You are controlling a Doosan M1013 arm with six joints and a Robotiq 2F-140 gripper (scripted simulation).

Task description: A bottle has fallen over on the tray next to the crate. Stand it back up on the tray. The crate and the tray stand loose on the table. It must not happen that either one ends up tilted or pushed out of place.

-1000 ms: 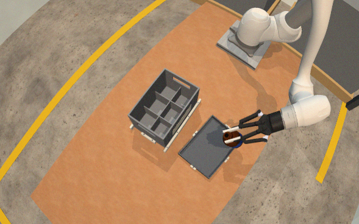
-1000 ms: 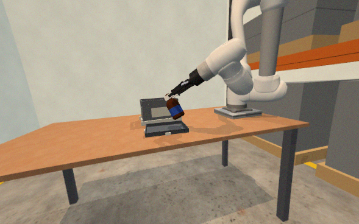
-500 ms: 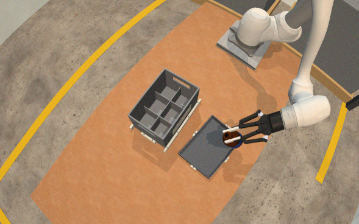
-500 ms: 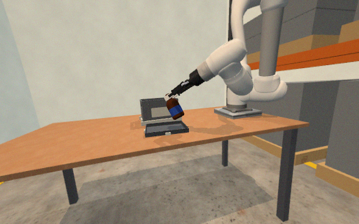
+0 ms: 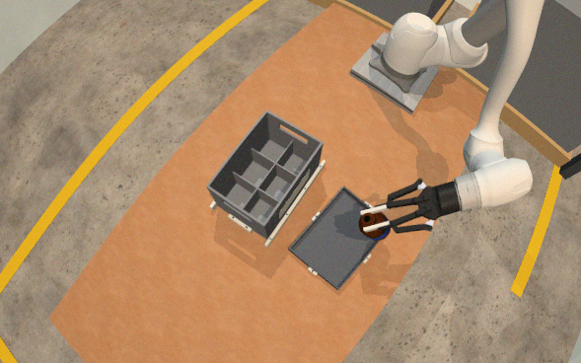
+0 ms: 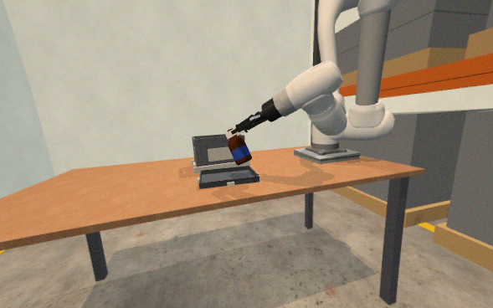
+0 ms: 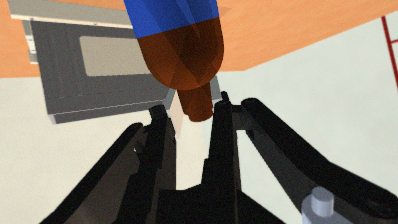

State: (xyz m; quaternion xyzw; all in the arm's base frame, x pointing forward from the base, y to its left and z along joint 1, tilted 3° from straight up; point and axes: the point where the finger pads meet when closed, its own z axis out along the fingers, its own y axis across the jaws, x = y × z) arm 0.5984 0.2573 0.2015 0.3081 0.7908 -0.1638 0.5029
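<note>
My gripper (image 5: 376, 219) is shut on the neck of a brown bottle (image 5: 373, 224) with a blue label. The bottle (image 6: 238, 149) hangs from the fingers, nearly upright and a little tilted, its base clear above the right end of the dark grey tray (image 6: 228, 177). In the overhead view the bottle lies over the tray's far right part. In the wrist view the bottle's neck (image 7: 197, 102) sits between my two fingers, the blue-labelled body pointing away.
A grey crate (image 5: 266, 173) with several empty compartments stands just left of the tray; it also shows behind the bottle in the side view (image 6: 211, 152). My arm's base plate (image 5: 394, 79) is at the table's far end. The table edge lies right of the tray.
</note>
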